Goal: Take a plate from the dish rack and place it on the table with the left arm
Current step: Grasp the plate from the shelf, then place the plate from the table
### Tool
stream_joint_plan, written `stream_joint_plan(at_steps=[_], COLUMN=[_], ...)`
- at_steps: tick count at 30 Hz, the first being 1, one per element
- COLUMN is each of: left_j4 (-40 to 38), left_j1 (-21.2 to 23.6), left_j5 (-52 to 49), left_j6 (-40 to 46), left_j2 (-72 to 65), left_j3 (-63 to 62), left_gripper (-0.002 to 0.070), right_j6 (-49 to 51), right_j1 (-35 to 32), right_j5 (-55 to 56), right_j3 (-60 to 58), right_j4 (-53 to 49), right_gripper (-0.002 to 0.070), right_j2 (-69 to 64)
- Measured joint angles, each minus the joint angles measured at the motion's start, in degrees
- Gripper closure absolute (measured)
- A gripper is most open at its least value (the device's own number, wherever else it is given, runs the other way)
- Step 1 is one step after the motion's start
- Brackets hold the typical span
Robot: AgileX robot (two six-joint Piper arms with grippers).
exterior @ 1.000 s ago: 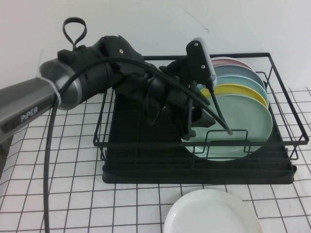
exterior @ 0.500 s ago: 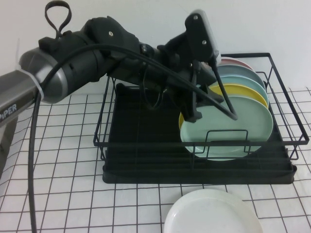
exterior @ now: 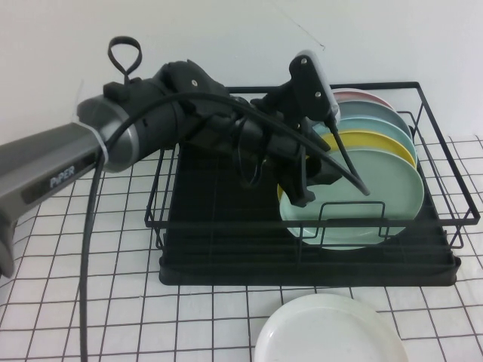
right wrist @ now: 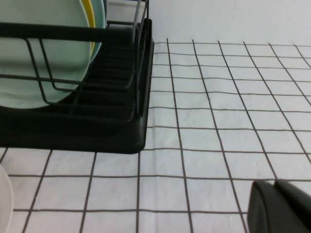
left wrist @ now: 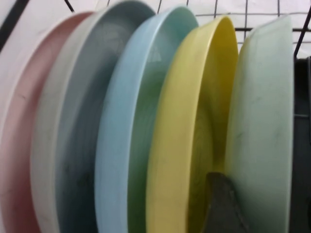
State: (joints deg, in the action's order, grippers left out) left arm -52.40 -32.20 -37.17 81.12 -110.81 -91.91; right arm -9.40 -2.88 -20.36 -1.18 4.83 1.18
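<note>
My left tool point(exterior: 306, 177) sits inside the dish rack point(exterior: 445, 200), at the left edge of the plate point(exterior: 370, 197), which stands on edge as the nearest of the row in the rack's right half. From the left wrist, one dark finger point(left wrist: 221, 204) shows in the gap between the plate point(left wrist: 265, 131) and the yellow plate point(left wrist: 187, 136) behind it; the other finger is out of sight, so I cannot tell whether the tool is spread or pinching the rim.

Crowding: behind the yellow plate point(exterior: 377, 142) stand a light blue plate point(left wrist: 126, 121), a grey-blue plate point(left wrist: 73, 145) and a pink plate point(left wrist: 17, 145), packed close, rims nearly touching. A low wire divider point(exterior: 351, 215) crosses the plate's near face, and the rack's top rail runs along the near side. A white plate point(exterior: 328, 332) lies flat on the tabletop point(exterior: 113, 302) just near of the rack.

Materials: the plates are smooth and matte, round with shallow rims. The rack is thin black wire over a black drip tray. The tabletop cover is white with a thin black grid, slightly creased.

Pose: my left arm point(exterior: 136, 136) reaches in from the left, over the rack's left wall, wrist bent down toward the plates, black cables looping beside it. Of my right tool point(right wrist: 282, 206) only a dark corner shows, low over the tabletop right of the rack; its fingers I cannot make out.
</note>
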Motion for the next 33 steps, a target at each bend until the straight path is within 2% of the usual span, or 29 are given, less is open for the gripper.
stream_joint_plan(at_steps=[5,7,8,11,12,19,28,33], left_j4=[-0.32,-0.37,-0.37,-0.37,-0.46,-0.59,-1.78,-2.35], left_j1=[0.00,0.00,0.00,0.00,0.00,0.00,-1.73,-2.48], left_j5=[1.01,1.46,1.57,2.63,3.36,4.26,4.51,1.60], left_j6=[1.24,2.01,2.03,2.25,2.25,1.91,2.13,-3.13], left_j2=[-1.86,-2.41,-2.65,-2.89,-2.89,-1.09,8.25,14.11], left_j3=[0.00,0.00,0.00,0.00,0.00,0.00,0.00,0.00], left_gripper=[0.0335,0.0356,0.0388,0.0552,0.0575,0.0582,0.0582,0.0582], right_j6=[0.00,0.00,0.00,0.00,0.00,0.00,0.00,0.00], right_j1=[0.00,0.00,0.00,0.00,0.00,0.00,0.00,0.00], right_j5=[0.00,0.00,0.00,0.00,0.00,0.00,0.00,0.00], right_j3=[0.00,0.00,0.00,0.00,0.00,0.00,0.00,0.00], right_j4=[0.00,0.00,0.00,0.00,0.00,0.00,0.00,0.00], right_gripper=[0.0678,0.0678,0.0678,0.0678,0.0678,0.0678,0.0678,0.0678], right_j2=[0.00,0.00,0.00,0.00,0.00,0.00,0.00,0.00])
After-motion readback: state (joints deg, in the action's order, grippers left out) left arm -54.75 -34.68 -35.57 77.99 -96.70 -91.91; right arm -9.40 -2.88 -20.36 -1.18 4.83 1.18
